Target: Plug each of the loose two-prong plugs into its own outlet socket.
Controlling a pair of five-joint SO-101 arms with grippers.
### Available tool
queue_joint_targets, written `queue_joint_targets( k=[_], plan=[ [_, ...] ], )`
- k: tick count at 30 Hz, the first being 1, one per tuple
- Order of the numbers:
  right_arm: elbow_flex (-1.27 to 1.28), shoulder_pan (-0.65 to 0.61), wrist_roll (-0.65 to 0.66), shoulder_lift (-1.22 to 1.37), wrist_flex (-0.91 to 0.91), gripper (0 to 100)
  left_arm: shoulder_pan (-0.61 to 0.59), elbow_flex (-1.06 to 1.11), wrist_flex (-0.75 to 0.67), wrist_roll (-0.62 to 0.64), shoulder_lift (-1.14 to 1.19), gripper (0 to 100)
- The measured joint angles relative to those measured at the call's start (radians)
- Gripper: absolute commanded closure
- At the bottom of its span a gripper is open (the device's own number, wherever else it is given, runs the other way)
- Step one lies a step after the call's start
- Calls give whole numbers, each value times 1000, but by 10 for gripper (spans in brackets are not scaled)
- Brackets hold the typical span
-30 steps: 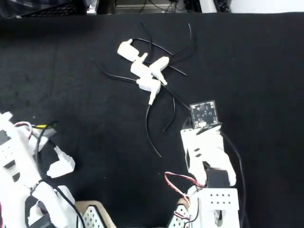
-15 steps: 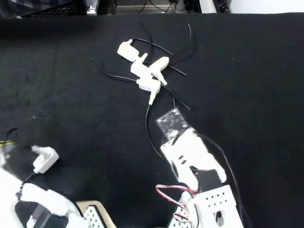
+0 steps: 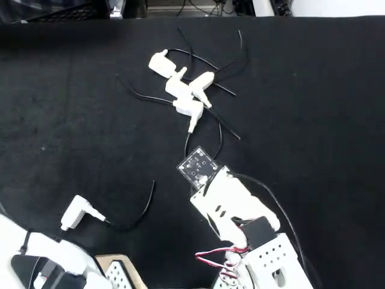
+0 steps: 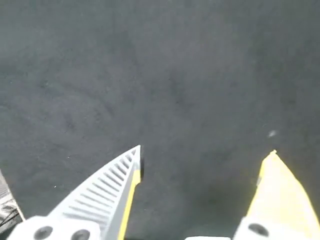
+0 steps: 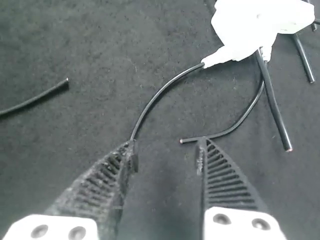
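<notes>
We see the right gripper [image 5: 166, 150] spread open and empty, its jaws straddling the free ends of two black cords [image 5: 155, 97] on the black cloth [image 5: 60, 40]; the tangled white plugs [image 5: 260, 20] lie just beyond. Closing here would, we judge, pinch cord rather than a plug body and drag the whole cluster. The right arm [image 3: 231, 201] stretches low toward that cluster. The left gripper [image 4: 205, 152], likewise open and empty, hangs over bare cloth; one loose plug [image 3: 77, 212] lies near its arm.
</notes>
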Motion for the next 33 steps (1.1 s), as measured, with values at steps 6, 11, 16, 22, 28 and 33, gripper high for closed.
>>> queue_joint_targets(
  k=[6, 11, 16, 22, 28, 33],
  plan=[
    [-3, -89, 0, 41, 0, 795, -169, -137, 84, 18, -2, 639],
    [-106, -176, 2, 227, -41, 794, -356, -57, -35, 18, 66, 639],
    [-285, -284, 0, 549, -143, 794, -497, -15, -153, 15, 203, 639],
    [-565, -448, -3, 1008, -195, 796, -588, -5, -273, 15, 341, 639],
    [-825, -608, -6, 1344, -195, 797, -615, -3, -354, 15, 480, 639],
    [-1073, -637, -6, 1570, -178, 797, -620, -3, -419, 15, 618, 640]
  ],
)
